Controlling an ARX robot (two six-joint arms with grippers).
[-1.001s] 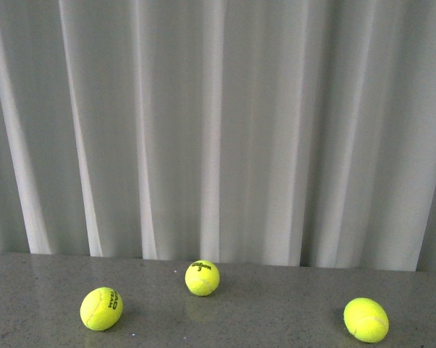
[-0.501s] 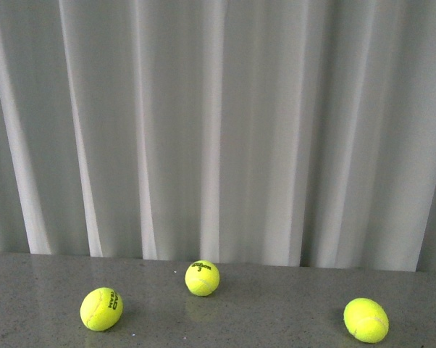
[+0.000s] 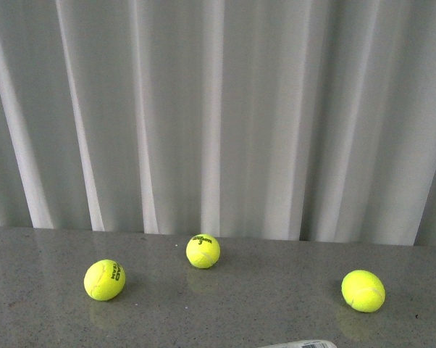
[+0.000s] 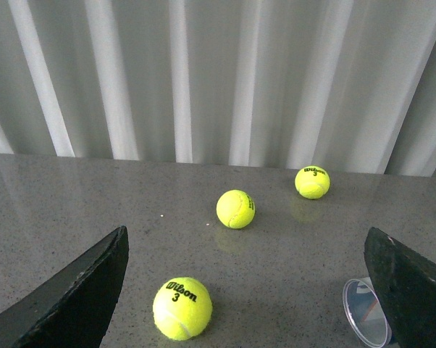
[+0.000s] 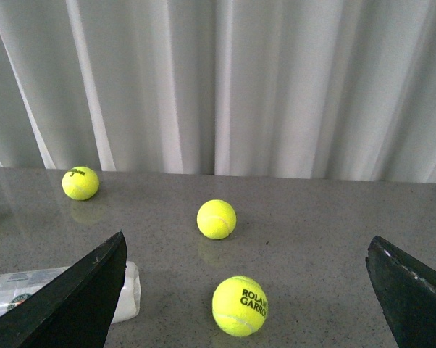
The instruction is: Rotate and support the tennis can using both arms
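We see nothing done yet: tennis can (image 5: 51,290) lies ungripped on the table (image 3: 261,304), left gripper (image 4: 245,239) and right gripper (image 5: 247,239) both spread wide, empty; grasp, rotate, support all left.

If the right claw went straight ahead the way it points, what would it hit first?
Probably the Roland Garros tennis ball, lying just ahead of the open right claw; depth is unclear.

Behind one finger (image 5: 73,308) of the right gripper (image 5: 245,241), the tennis can (image 5: 15,286) is mostly hidden; its label looks illegible.
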